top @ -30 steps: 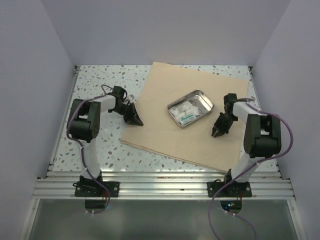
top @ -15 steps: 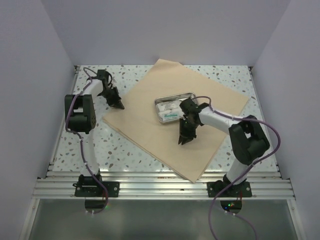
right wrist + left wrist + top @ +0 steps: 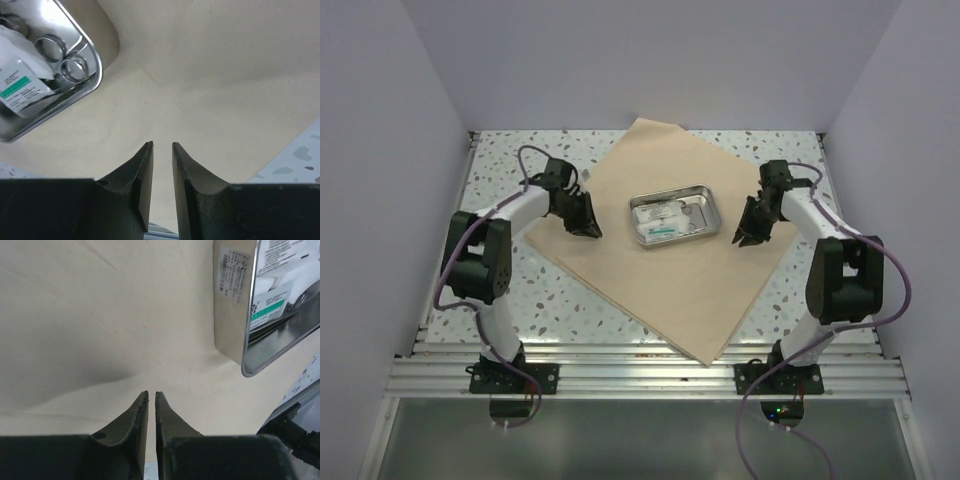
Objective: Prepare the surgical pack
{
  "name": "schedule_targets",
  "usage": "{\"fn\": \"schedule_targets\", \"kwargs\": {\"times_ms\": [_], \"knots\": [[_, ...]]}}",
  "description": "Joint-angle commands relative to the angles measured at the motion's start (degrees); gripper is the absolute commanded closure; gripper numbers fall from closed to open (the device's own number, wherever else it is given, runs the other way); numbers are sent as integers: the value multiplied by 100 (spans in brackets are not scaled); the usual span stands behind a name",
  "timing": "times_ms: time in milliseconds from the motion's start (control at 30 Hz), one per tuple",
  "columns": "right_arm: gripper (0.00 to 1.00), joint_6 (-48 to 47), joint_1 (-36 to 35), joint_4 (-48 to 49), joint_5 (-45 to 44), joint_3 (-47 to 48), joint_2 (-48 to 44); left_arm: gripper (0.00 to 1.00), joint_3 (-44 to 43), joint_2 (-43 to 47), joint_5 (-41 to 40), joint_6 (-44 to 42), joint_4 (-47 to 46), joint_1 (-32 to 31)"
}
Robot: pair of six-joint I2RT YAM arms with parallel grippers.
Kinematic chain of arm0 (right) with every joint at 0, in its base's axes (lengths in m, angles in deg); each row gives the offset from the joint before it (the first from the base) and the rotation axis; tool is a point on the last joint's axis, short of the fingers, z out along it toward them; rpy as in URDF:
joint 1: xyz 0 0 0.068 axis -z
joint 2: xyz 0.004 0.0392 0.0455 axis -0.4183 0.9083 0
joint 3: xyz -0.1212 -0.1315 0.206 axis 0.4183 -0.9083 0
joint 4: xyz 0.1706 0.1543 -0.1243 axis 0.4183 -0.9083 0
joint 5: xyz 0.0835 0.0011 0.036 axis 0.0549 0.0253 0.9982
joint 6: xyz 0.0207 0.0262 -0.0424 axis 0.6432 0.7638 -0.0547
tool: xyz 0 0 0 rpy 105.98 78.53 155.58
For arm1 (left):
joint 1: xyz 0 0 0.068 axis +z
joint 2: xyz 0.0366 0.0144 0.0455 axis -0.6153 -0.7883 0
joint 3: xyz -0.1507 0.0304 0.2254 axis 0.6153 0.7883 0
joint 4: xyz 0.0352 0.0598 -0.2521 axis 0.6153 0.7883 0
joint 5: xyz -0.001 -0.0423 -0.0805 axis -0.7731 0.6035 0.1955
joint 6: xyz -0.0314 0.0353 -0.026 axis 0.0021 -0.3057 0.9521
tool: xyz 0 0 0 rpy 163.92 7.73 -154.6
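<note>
Speckled table (image 3: 550, 310), cloth (image 3: 660, 285) spread, tray (image 3: 710, 210) mid-cloth.
My left gripper (image 3: 590, 228) hangs left of the tray, my right gripper (image 3: 742, 240) right of it; both jaws barely parted, empty.

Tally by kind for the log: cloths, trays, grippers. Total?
Big beige cloth: 1
Small rectangular shiny steel tray: 1
Black two-finger grippers (left gripper, right gripper): 2
Total: 4
</note>
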Motion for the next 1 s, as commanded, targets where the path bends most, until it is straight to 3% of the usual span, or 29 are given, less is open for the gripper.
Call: {"fn": "schedule_targets", "kwargs": {"times_ms": [0,67,167,433,533,633,667,733,833,967], "knots": [[74,-173,-88,105,-29,15,534,87,343,-391,624,533,-805,36],[74,-86,-141,246,41,-169,719,95,300,-777,686,586,-736,89],[75,11,-491,395,-38,-537,764,97,247,-1103,406,516,-463,256],[75,740,-1590,1011,401,-1637,492,97,494,-1121,-394,51,108,1565],[74,838,-1969,976,524,-1603,404,97,239,-1271,-483,-292,354,1873],[72,777,-1899,669,507,-1173,272,94,150,-1148,-448,-407,425,1917],[70,585,-1838,407,342,-728,263,92,194,-1035,-387,-381,373,1917],[51,338,-1776,55,86,-182,298,81,413,-666,-1,-293,84,1900],[34,-101,-1531,-534,-100,1021,490,67,493,-208,457,-293,-93,1760],[19,-453,-1214,-633,-38,1910,946,67,256,56,712,-188,-155,1488]]}}
